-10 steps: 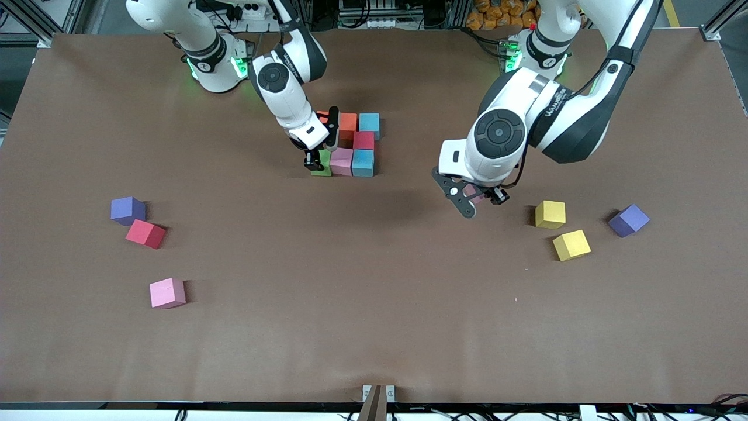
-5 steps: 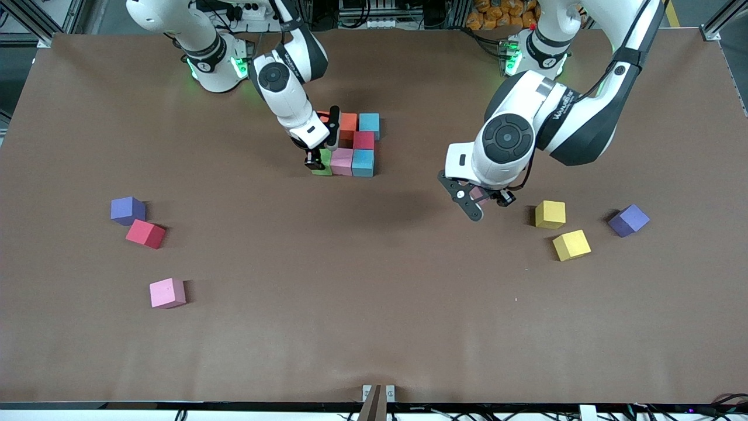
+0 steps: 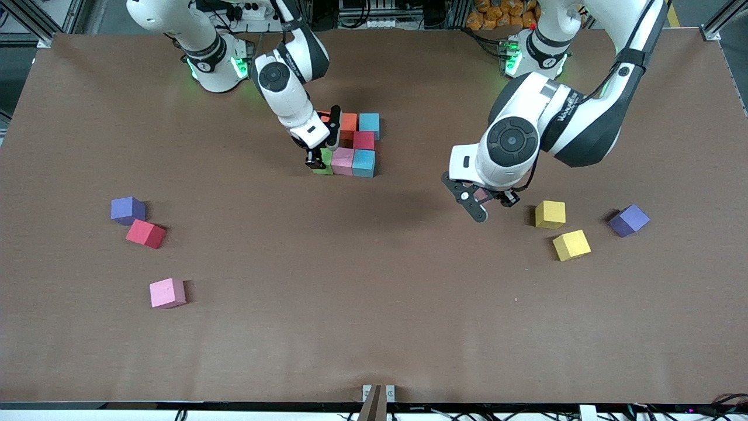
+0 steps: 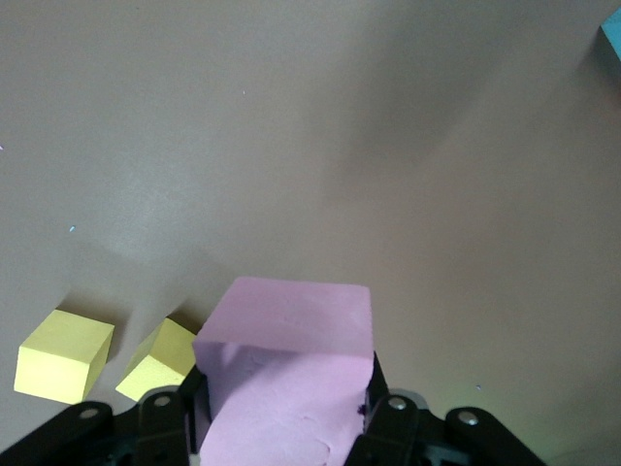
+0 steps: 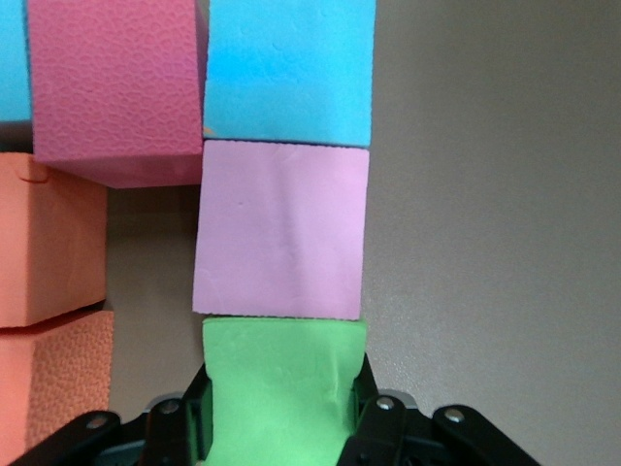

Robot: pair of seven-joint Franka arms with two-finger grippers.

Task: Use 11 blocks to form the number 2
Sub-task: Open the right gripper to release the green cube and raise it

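The right gripper (image 3: 316, 159) is down at the half-built number 2 (image 3: 350, 143), clamped on the green cube (image 5: 283, 388), which sits on the table touching the pink cube (image 5: 281, 228) at the end of the row nearest the front camera; the light blue cube (image 5: 288, 70) closes that row, with the crimson cube (image 5: 114, 89) and the orange cubes (image 5: 49, 252) in the rows farther back. The left gripper (image 3: 480, 202) hangs over bare table between the digit and the two yellow cubes (image 3: 550, 214), its jaws squeezed on a second pink cube (image 4: 291, 374). Loose on the table toward the right arm's end lie a crimson cube (image 3: 145, 234), a pink cube (image 3: 168, 293) and a purple cube (image 3: 127, 210). The risk, as I judge it, is at release: foam can cling to a pad, so a skewed lift would drag the green cube out of line or nudge its pink neighbour. The carried pink cube looks gripped low and could tilt on landing.
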